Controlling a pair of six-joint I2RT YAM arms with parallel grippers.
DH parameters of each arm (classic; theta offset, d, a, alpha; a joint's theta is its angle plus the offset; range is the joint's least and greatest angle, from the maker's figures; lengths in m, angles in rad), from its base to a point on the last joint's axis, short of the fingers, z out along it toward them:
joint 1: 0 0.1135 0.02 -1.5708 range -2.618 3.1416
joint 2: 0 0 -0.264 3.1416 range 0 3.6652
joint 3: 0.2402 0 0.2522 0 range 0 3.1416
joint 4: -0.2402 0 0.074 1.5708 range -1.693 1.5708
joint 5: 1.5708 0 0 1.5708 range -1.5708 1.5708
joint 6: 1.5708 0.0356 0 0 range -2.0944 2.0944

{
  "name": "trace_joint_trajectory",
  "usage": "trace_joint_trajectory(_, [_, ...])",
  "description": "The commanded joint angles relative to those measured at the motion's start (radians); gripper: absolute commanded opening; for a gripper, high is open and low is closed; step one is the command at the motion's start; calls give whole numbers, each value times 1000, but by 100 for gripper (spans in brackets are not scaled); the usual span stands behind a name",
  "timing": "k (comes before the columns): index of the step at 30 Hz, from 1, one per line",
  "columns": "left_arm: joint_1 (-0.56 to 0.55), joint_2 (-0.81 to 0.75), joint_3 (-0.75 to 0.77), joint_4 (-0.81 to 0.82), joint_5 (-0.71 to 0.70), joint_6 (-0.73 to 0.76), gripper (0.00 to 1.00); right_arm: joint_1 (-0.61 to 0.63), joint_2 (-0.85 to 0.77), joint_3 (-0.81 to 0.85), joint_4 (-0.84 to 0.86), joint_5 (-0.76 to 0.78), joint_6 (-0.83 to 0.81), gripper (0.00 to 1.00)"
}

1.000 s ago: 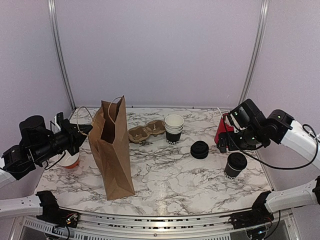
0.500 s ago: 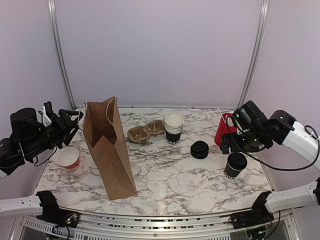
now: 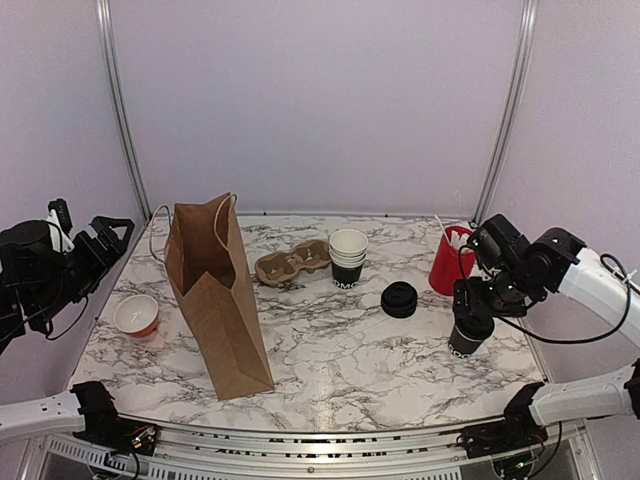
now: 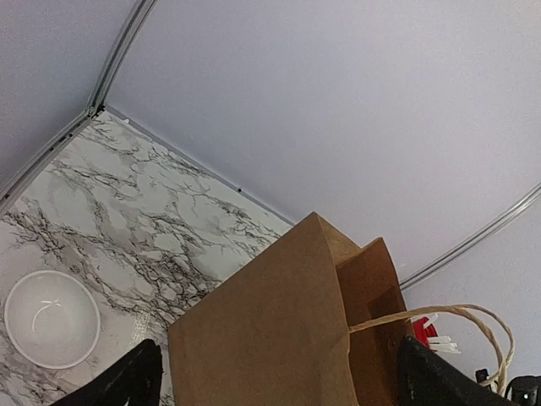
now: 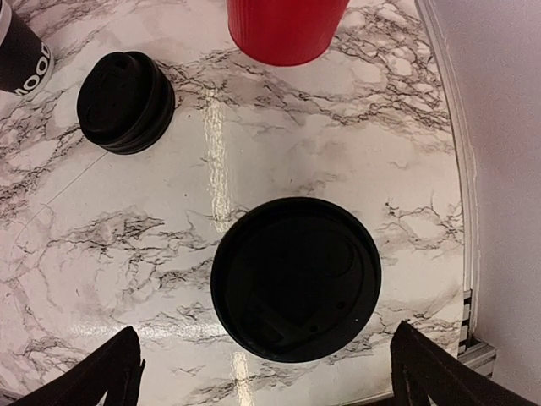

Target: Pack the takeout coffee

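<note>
With right gripper (image 5: 269, 372) spread wide and empty, apparently centred directly above upright lidded coffee cup (image 5: 296, 279), descend along vertical cup axis using this nearer arm.

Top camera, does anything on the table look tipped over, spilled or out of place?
Nothing stands out. The paper bag stands upright and open, the lidded cup sits upright below the right gripper, the cup stack, lid stack and red cup are upright, and no liquid shows on the marble table.

Upright paper bag (image 3: 220, 310); red cup (image 3: 447, 262); lid stack (image 3: 399, 299).
</note>
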Motion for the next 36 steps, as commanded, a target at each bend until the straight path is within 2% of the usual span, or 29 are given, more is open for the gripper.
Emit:
trace_joint_trajectory(1, [-2,13,14,-49,-143,56,99,-69,-25,-27,-24,-18,-17,100])
trace_joint_trajectory(5, [1,49,34,-40,-198,88,99,-127,-20,-64,-8,-50,-54,100])
trace_joint_trajectory(8, [16,84,49,-9,-182,126,99,-170,-16,-75,23,-79,-88,100])
trace_joint_trajectory(11, [47,114,53,18,-139,147,99,-198,0,-77,45,-97,-118,99])
trace_joint_trajectory(21, [244,119,18,52,93,138,99,-200,34,-110,83,-118,-132,89])
trace_joint_trajectory(30, [269,127,7,65,147,126,99,-199,49,-112,95,-97,-128,80])
trace_joint_trajectory(36, [272,127,1,68,161,118,99,-200,40,-122,101,-118,-119,79])
